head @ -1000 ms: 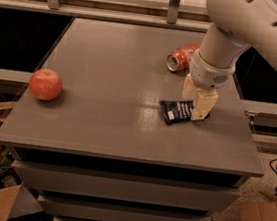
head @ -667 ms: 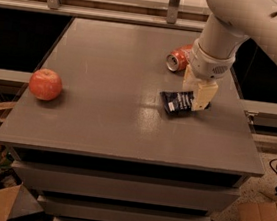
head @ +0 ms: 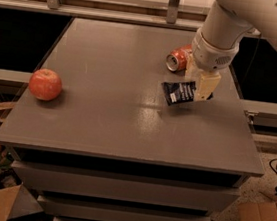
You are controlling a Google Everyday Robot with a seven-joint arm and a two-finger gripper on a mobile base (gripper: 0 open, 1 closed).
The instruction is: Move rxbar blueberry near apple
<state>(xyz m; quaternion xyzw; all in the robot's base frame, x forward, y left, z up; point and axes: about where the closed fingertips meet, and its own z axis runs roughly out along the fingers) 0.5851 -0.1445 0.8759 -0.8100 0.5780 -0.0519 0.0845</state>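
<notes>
Tool (head: 203, 90) near soda can (head: 177, 59), clamping raised rxbar blueberry (head: 177, 92) by end.

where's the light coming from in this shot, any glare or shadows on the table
Camera view: dim, warm light, seemingly from above; a soft sheen on the table mid-top; the apple casts a short shadow beside it; the gripper, next to the can, holds the rxbar blueberry above a faint shadow.

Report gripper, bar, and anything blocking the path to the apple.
Gripper over table right side, shut on rxbar blueberry, bar tilted. Apple near left edge. Soda can behind, off the path.
</notes>
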